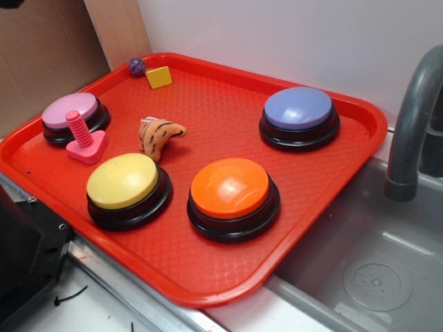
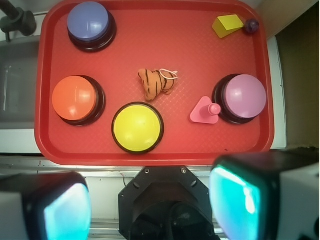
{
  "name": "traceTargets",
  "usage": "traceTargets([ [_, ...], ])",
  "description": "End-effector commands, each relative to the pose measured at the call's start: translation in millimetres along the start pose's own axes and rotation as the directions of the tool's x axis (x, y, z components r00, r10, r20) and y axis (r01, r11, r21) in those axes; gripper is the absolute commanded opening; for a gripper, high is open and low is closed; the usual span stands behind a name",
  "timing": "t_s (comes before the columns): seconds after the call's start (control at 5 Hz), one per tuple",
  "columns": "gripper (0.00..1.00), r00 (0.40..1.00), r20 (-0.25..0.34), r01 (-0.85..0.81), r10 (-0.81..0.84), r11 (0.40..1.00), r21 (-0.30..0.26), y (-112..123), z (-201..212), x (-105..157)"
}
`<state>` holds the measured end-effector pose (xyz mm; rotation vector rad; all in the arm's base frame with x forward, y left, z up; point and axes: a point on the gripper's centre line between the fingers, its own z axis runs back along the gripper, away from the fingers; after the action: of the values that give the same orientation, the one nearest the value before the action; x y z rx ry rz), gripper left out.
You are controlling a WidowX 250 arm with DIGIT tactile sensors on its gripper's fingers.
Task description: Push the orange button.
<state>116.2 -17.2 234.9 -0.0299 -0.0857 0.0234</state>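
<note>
The claw hung high above the near edge of the red tray, its two fingers spread wide and holding nothing; it appeared only in the wrist view. From there the yellow button lay almost straight ahead, so the likely slip was dropping onto the wrong dome. The orange button sat well clear of the claw, in the tray's front part on the sink side, just beside the yellow one and apart from the blue button behind it. The striped plush toy lay near both. A good press, I judged, would have meant closing the fingers first, sliding across until centred over the orange dome, then descending straight so the tip met the crown, not the sloping rim
</note>
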Motion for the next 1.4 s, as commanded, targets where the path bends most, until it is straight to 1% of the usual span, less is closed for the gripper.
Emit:
traceTargets([
  [0.0, 1.0, 1.0, 0.0, 0.0, 0.0, 1.0, 0.0, 0.0, 0.0, 0.0],
  [0.2, 1.0, 0.968, -0.005, 0.252, -0.252, 0.967, 0.047, -49.6, -52.5, 44.6],
  [0.4, 1.0, 0.873, 0.012, 0.484, -0.487, 0.871, 0.085, -107.7, -93.8, 57.8],
  [0.6, 1.0, 0.743, -0.034, 0.669, -0.669, 0.739, 0.075, -139.7, -126.8, 48.1],
  [0.8, 1.0, 0.725, -0.041, 0.689, -0.688, 0.721, 0.079, -134.6, -147.9, 42.9],
  [1.0, 1.0, 0.721, -0.041, 0.693, -0.692, 0.72, 0.044, -129.4, -172.0, 47.4],
  [1.2, 1.0, 0.712, -0.056, 0.701, -0.7, 0.713, 0.018, -131.6, -187.7, 53.7],
])
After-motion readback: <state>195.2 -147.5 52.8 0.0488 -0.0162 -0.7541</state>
